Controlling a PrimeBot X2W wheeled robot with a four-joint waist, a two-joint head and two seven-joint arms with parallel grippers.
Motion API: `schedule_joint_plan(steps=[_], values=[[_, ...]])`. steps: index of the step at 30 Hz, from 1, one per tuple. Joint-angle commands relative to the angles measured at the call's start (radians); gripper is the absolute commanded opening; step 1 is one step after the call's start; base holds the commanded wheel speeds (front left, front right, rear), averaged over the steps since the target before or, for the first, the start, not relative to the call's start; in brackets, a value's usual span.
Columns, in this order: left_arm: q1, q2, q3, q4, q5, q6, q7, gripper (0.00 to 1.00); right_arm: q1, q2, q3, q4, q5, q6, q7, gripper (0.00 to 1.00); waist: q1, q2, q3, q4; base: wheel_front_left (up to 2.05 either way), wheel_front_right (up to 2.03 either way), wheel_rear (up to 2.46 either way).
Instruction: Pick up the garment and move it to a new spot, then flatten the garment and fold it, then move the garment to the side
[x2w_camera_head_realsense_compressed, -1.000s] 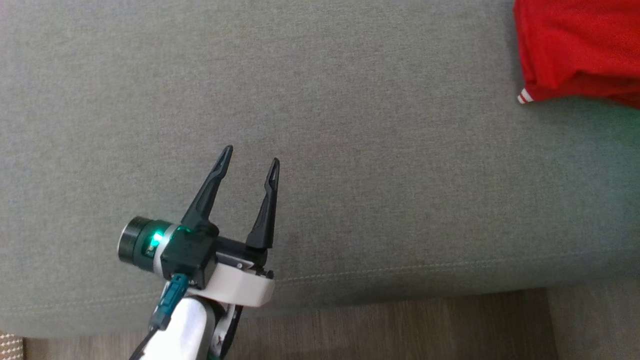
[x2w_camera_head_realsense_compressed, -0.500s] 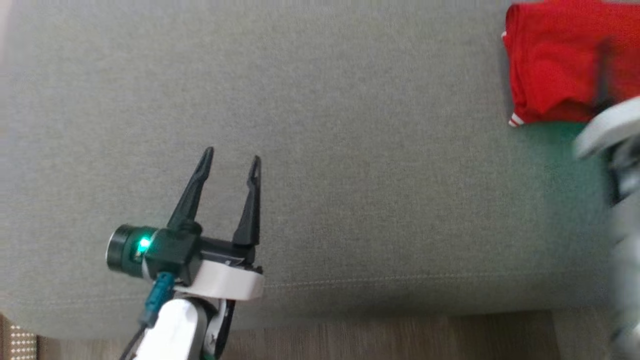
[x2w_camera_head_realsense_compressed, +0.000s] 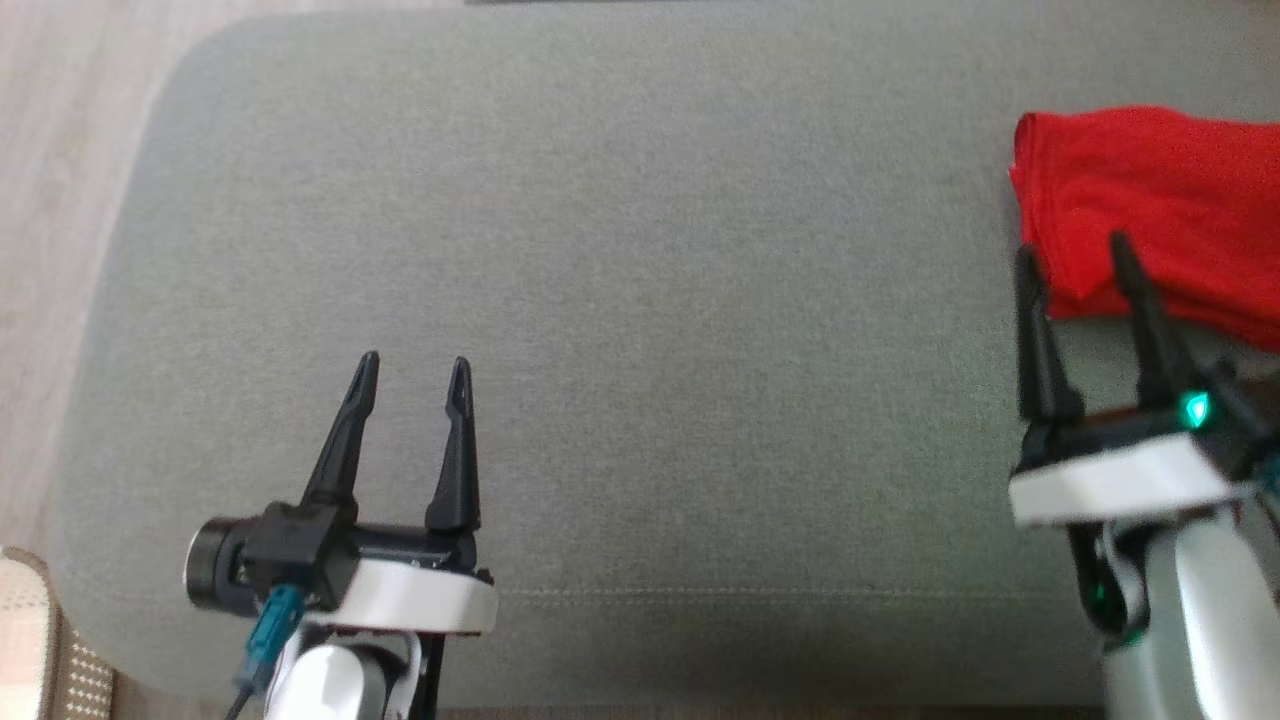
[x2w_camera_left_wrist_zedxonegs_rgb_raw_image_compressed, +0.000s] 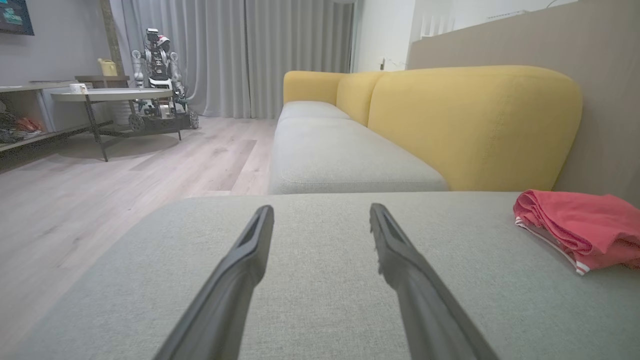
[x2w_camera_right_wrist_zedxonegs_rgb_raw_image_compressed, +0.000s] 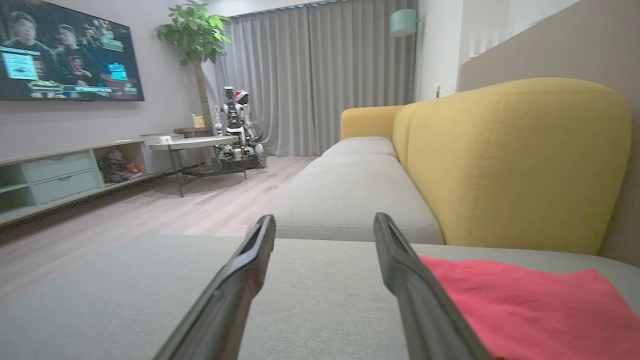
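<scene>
The garment (x2w_camera_head_realsense_compressed: 1160, 215) is red, folded into a compact stack, lying at the right side of the grey cushion (x2w_camera_head_realsense_compressed: 640, 300). A white-striped hem shows at its corner in the left wrist view (x2w_camera_left_wrist_zedxonegs_rgb_raw_image_compressed: 585, 230). My right gripper (x2w_camera_head_realsense_compressed: 1075, 255) stands open just in front of the garment's near left corner, nothing between its fingers; its right finger overlaps the cloth's edge. In the right wrist view the garment (x2w_camera_right_wrist_zedxonegs_rgb_raw_image_compressed: 530, 310) spreads to the right of the fingers. My left gripper (x2w_camera_head_realsense_compressed: 412, 370) is open over bare cushion at the lower left, far from the garment.
A yellow-backed sofa (x2w_camera_left_wrist_zedxonegs_rgb_raw_image_compressed: 470, 125) with grey seats adjoins the cushion's far side. Wooden floor (x2w_camera_left_wrist_zedxonegs_rgb_raw_image_compressed: 125, 170) lies to the left. A round table (x2w_camera_right_wrist_zedxonegs_rgb_raw_image_compressed: 192, 145), another robot (x2w_camera_right_wrist_zedxonegs_rgb_raw_image_compressed: 235, 125), a TV bench and a plant stand across the room.
The camera has shifted, so the whole picture moved. My right arm has come into view at the lower right and its gripper has opened, free of the garment. The garment lies still.
</scene>
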Motion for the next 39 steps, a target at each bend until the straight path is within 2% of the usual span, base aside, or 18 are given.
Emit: schedule_joint_plan(steps=[1, 6, 11, 32, 33, 39], values=[[-0.011, -0.004, 0.043, -0.046, 0.002, 0.008, -0.005, 1.00, 0.010, 0.009, 0.031, -0.068, 0.002, 0.000, -0.009, 1.00, 0.0001, -0.0001, -0.019, 0.015, 0.00, 0.00, 0.00], [0.021, -0.005, 0.050, -0.075, 0.006, 0.001, -0.005, 1.00, 0.145, 0.016, 0.024, -0.148, 0.003, 0.000, -0.009, 1.00, 0.0001, -0.0001, -0.050, 0.026, 0.00, 0.00, 0.00], [0.056, -0.005, 0.045, -0.083, 0.024, -0.013, -0.005, 1.00, 0.237, 0.016, 0.059, -0.114, 0.038, 0.000, -0.009, 1.00, 0.0001, -0.0001, -0.077, 0.019, 0.00, 0.00, 0.00], [0.089, -0.005, 0.042, -0.034, 0.043, -0.013, -0.005, 1.00, 0.260, 0.016, 0.040, -0.104, 0.031, 0.000, -0.009, 1.00, 0.0001, -0.0001, -0.107, 0.007, 0.00, 0.00, 0.00], [0.114, 0.000, 0.015, -0.005, 0.037, -0.010, 0.000, 0.00, 0.282, 0.024, 0.020, -0.067, 0.036, 0.000, 0.000, 0.00, 0.0001, -0.0001, -0.108, 0.007, 0.00, 0.00, 0.00], [0.122, 0.001, 0.018, 0.022, -0.002, -0.011, 0.004, 0.00, 0.286, 0.024, 0.023, -0.032, 0.073, 0.000, 0.007, 0.00, 0.0001, -0.0001, -0.108, 0.005, 0.00, 0.00, 0.00]])
